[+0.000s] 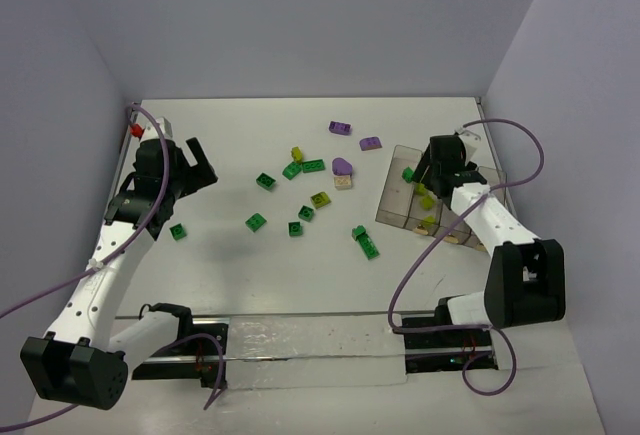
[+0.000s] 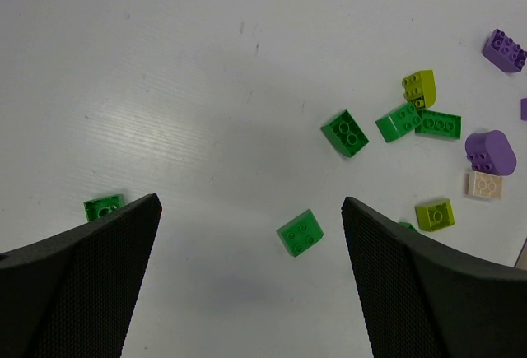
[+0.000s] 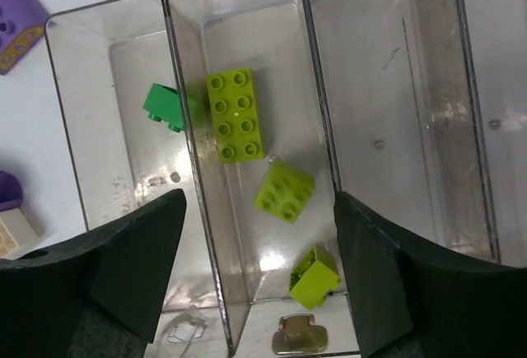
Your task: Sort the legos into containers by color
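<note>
Several loose legos lie on the white table: dark green (image 1: 256, 222), yellow-green (image 1: 320, 198) and purple (image 1: 340, 128), plus one purple (image 1: 342, 166) next to a tan one (image 1: 343, 183). The containers (image 1: 400, 210) stand at the right. In the right wrist view, one bin (image 3: 74, 144) holds a dark green brick (image 3: 165, 105), and the bin beside it (image 3: 317, 86) holds three yellow-green bricks (image 3: 233, 115). My right gripper (image 3: 259, 251) hangs open above that second bin, empty. My left gripper (image 2: 251, 243) is open above the table, with a dark green brick (image 2: 300, 232) lying below it.
Grey walls close in the table on three sides. A small red object (image 1: 136, 130) sits at the far left corner. A purple cable (image 1: 520, 165) loops beside the right arm. A metal clip (image 3: 296, 332) lies at the near end of the bins.
</note>
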Tool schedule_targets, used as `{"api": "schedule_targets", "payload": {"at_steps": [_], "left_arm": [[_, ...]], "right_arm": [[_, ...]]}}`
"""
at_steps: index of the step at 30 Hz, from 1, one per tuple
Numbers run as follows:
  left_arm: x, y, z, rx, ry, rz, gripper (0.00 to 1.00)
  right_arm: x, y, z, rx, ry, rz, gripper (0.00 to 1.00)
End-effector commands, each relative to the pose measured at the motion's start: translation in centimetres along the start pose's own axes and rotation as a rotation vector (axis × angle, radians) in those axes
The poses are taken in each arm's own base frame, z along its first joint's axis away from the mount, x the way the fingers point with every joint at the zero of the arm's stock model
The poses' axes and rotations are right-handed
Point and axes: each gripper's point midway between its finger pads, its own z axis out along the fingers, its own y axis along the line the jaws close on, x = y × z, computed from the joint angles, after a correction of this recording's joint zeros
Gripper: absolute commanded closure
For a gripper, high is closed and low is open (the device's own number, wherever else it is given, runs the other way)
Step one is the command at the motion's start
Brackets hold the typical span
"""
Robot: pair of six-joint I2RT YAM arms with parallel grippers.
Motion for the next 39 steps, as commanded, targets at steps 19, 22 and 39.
{"api": "schedule_targets", "payload": {"at_steps": [19,22,39], "left_arm": [[-2.0,-1.1,-1.0,0.046,-0.057,0.000,0.01],[-1.7,-1.2,-0.9,0.050,-0.047,-0.001,0.01],[-2.1,-0.8,-1.1,0.033,-0.061,0.022,0.01]], "right_arm": [[10.6,23.8,-9.0,-0.532,0.177,-0.401,0.25],[11.9,24.7,-8.4,-0.480,0.253,-0.262,0.19],[16.7,27.5,-4.8,-0.339,0.375,0.030,0.18]]}}
